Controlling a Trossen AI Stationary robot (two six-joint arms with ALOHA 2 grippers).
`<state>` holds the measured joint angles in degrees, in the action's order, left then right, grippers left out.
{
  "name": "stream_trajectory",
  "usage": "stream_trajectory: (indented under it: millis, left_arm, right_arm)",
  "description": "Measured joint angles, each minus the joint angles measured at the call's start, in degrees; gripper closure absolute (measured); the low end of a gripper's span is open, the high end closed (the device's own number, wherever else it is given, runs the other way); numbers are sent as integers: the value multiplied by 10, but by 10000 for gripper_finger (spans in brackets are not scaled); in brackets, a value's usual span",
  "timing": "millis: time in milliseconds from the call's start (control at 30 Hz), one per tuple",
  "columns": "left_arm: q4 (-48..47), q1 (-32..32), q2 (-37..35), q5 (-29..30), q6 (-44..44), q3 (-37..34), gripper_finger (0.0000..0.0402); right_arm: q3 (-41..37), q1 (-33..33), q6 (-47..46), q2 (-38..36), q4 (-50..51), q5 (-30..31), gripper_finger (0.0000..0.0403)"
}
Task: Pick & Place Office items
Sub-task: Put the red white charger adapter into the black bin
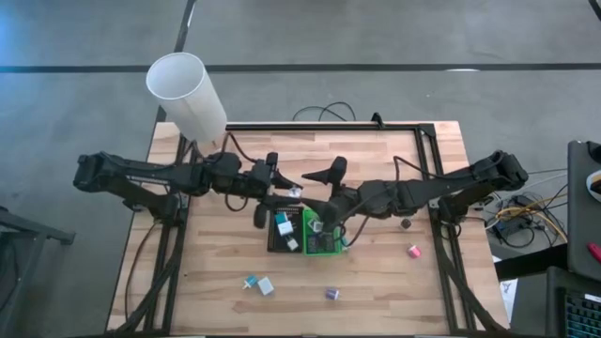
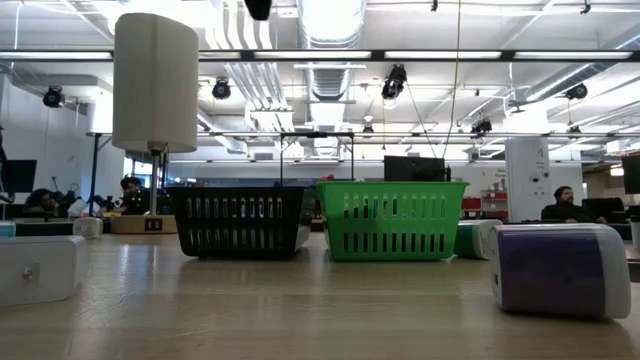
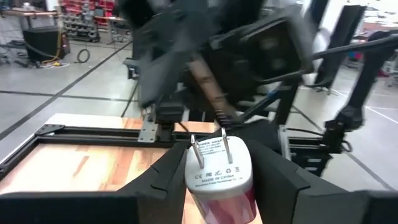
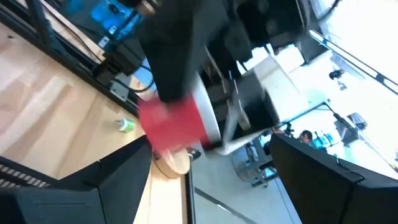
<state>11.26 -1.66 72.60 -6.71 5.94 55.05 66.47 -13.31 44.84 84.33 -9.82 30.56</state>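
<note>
Overhead, a wooden worktop (image 1: 216, 282) carries two small trays side by side near its middle, a black tray (image 1: 283, 233) and a green tray (image 1: 321, 235), each with a few tiny items inside. Both dark arms reach in from opposite sides and meet just above the trays. The left gripper (image 3: 217, 177) pinches a white plug adapter (image 3: 219, 165) with a pink body, its two metal prongs pointing away from the wrist; the fingers are pressed against its sides. From above, this gripper (image 1: 293, 191) sits just behind the black tray. The right gripper (image 1: 317, 223) hovers over the green tray with its fingers spread apart; in its wrist view a blurred red and white shape lies between them, and I cannot tell whether it touches them.

Other office items lie loose on the worktop: a teal piece (image 1: 250, 282) and a white piece (image 1: 267, 285) just beside each other in front of the trays, a purple piece (image 1: 331, 294) nearby, a pink piece (image 1: 413, 251) and a dark piece (image 1: 406, 223) on the right side. A tall white cylinder (image 1: 186, 97) stands at the back left corner.
</note>
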Motion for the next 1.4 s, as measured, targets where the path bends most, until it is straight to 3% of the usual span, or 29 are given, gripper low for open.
stream_trajectory:
  millis: [367, 533, 700, 867, 1100, 1400]
  left_arm:
    - [-111, -1, -62, 27, 3, -16, 260]
    - [-126, -1, -75, 36, 32, -58, 260]
    - [-129, -5, -72, 36, 77, -104, 260]
    - [-132, -12, -72, 52, 113, -143, 260]
    - [-135, -20, -55, 66, 169, -174, 260]
    - [-128, -22, 32, 68, 223, -169, 260]
  right_arm:
    - [0, 0, 1, -2, 9, -1, 81]
    - [0, 0, -30, -18, 77, 35, 81]
    - [-1, 0, -131, -46, 173, 57, 81]
    - [-1, 0, -289, -66, 264, 57, 81]
    - [-2, 0, -446, -55, 327, 53, 81]
    - [-22, 0, -533, -20, 350, 50, 81]
